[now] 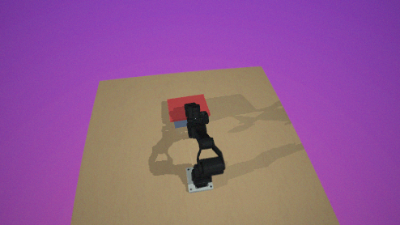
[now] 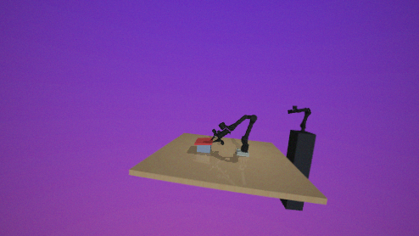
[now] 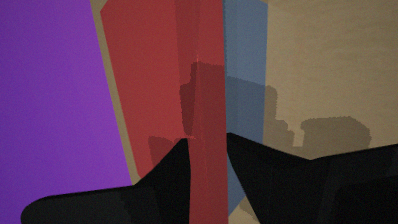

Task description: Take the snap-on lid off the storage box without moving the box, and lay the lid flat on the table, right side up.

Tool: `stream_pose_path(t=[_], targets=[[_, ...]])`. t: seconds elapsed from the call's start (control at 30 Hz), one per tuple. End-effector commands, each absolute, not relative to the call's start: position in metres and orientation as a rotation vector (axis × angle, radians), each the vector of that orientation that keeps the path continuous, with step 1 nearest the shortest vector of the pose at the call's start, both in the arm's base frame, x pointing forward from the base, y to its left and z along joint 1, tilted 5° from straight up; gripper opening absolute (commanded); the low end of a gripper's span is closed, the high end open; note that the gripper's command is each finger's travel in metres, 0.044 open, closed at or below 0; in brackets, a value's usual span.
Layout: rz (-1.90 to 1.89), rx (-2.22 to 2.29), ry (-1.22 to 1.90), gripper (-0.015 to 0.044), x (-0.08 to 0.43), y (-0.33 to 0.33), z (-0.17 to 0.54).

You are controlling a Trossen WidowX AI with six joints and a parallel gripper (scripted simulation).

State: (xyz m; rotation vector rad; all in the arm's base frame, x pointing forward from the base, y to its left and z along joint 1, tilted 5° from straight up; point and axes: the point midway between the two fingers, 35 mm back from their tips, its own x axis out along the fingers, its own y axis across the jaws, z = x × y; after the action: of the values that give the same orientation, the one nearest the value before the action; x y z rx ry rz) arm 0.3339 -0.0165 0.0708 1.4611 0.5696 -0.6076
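Note:
The red lid (image 1: 176,106) (image 2: 201,140) (image 3: 145,75) is on top of the blue storage box (image 1: 180,124) (image 2: 203,148) (image 3: 245,45), which stands on the table. My gripper (image 2: 212,141) (image 3: 206,142) is shut on the lid's edge on the side facing the arm's base. In the wrist view one black fingertip lies over the lid's top and the other lies outside the rim, in front of the box wall. Whether the lid's rim is clear of the box cannot be told. In the top view the arm hides the fingertips and part of the lid.
The tan table (image 1: 121,162) (image 2: 170,163) carries the pale base plate (image 1: 189,187) (image 2: 243,154) of my arm. Its far edge (image 1: 142,77) lies beyond the box. A black pedestal (image 2: 302,148) with another arm (image 2: 306,116) stands beside the table. Arm shadows cross the table.

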Motion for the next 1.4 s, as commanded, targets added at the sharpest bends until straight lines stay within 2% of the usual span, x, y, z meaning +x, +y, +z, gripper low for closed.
stream_pose_path(t=[0.0, 1.37], targets=[[-0.607, 1.461, 0.570, 0.0000, 0.334, -0.016, 0.072], [-0.606, 1.462, 0.569, 0.0000, 0.349, -0.015, 0.125]])
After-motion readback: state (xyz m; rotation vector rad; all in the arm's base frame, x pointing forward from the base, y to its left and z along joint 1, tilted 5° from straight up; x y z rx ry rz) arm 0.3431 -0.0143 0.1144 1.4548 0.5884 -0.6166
